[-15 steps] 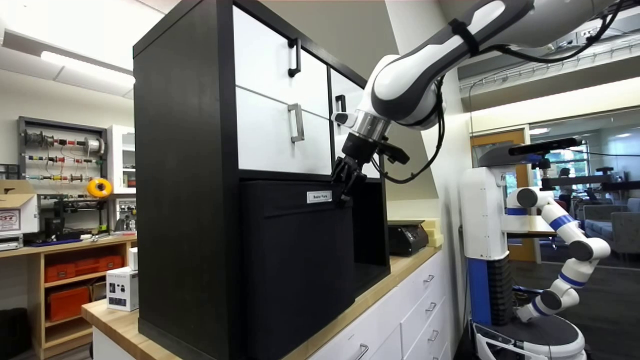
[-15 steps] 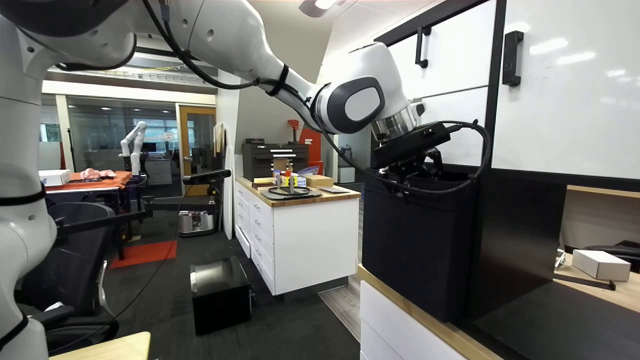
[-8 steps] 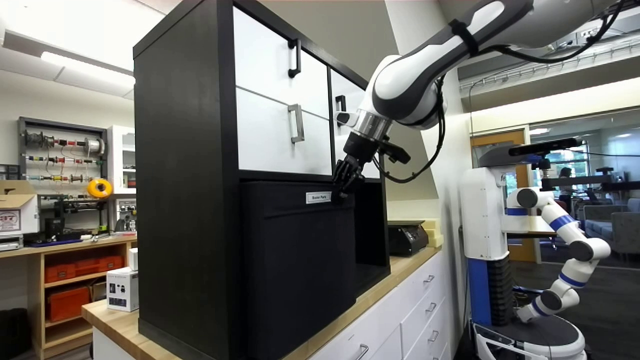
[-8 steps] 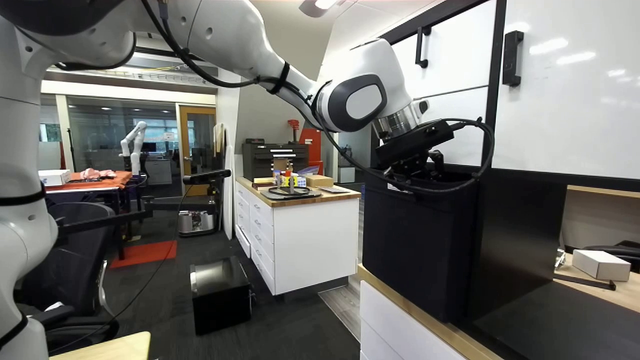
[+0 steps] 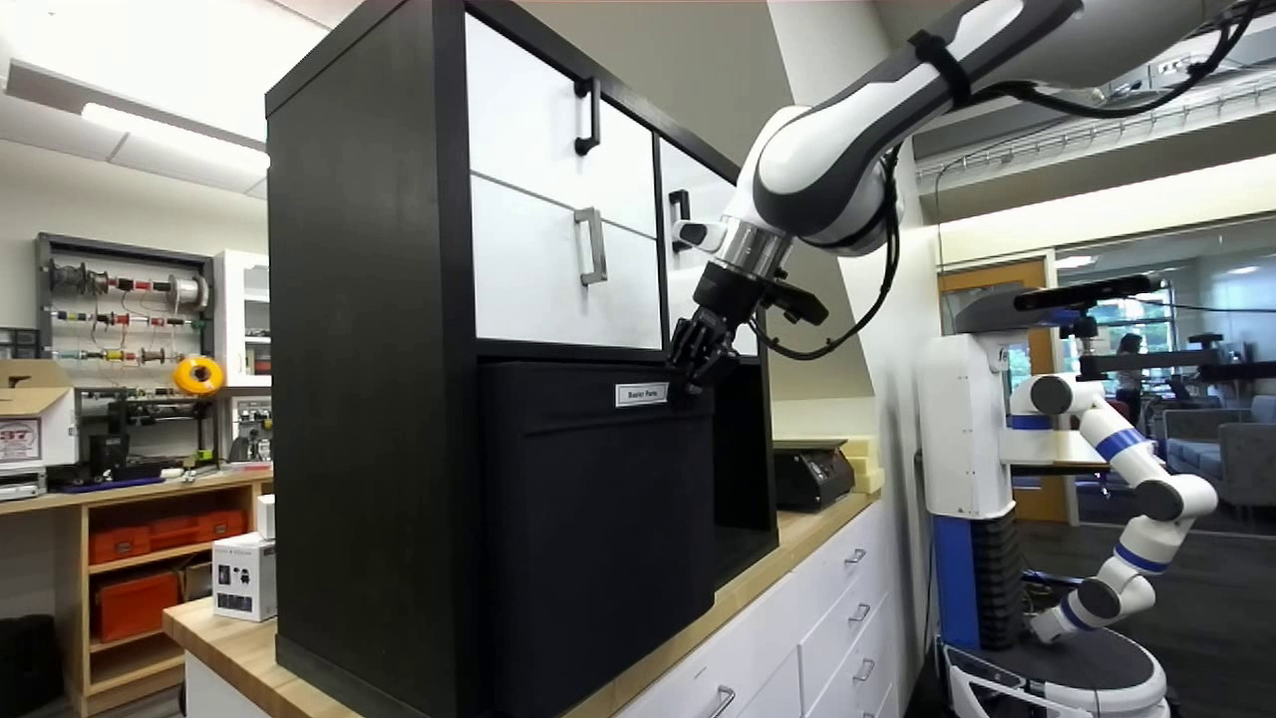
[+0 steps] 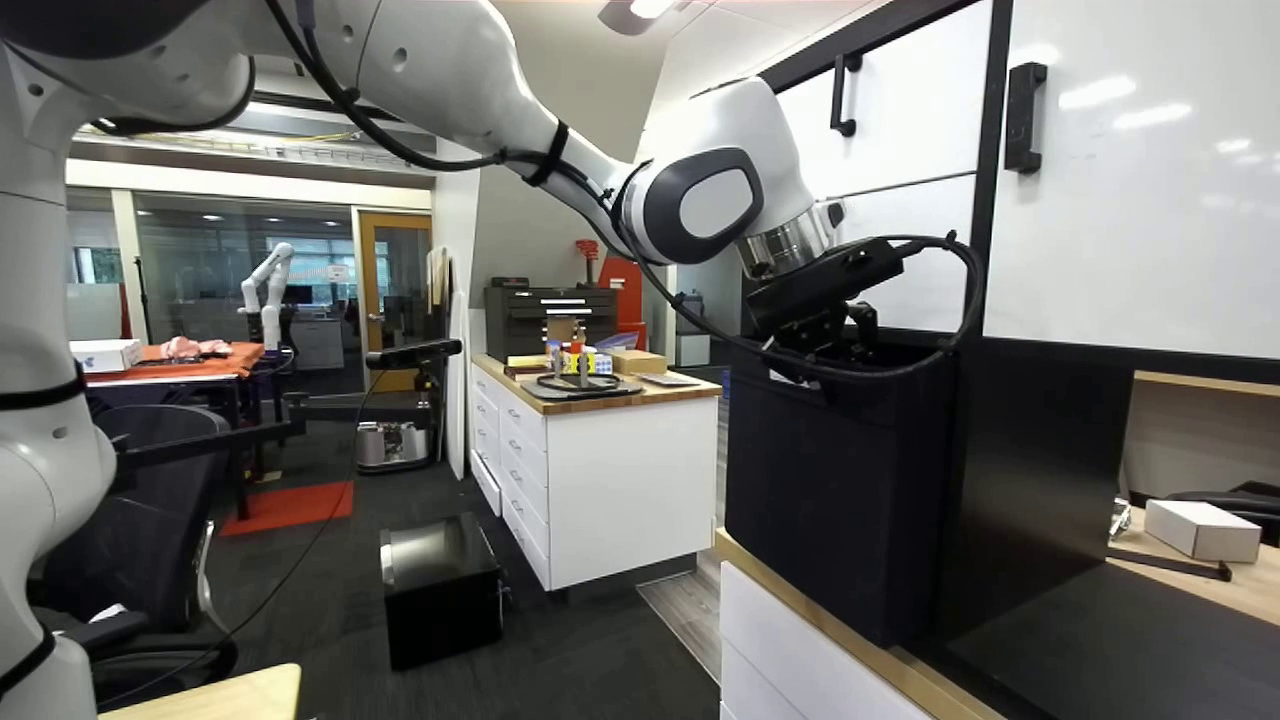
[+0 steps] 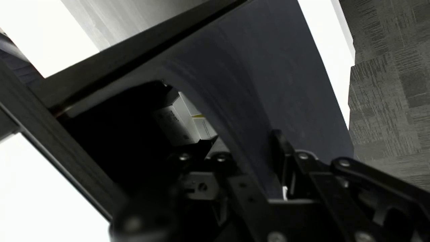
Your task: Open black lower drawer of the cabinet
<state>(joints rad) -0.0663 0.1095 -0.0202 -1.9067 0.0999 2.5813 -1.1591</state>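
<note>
The black lower drawer has a soft, dark front with a white label close to its top edge. It sits at the bottom of the cabinet, under white fronts. My gripper reaches down over the drawer's top rim, beside the label. In the wrist view the drawer's front wall runs between the fingers, one inside and one outside, and the jaws are closed on it. White boxes lie inside the drawer. The arm and its cable partly cover the grip in an exterior view.
White fronts with handles rise just above the gripper. Beneath the cabinet runs a wooden counter. A cable loop hangs around the wrist. Beside the drawer is an open compartment. A black device stands farther along the counter.
My gripper has closed on the drawer's rim. It then shifted slightly away from the cabinet, and the label and the drawer's front edge moved a little outward with it.
</note>
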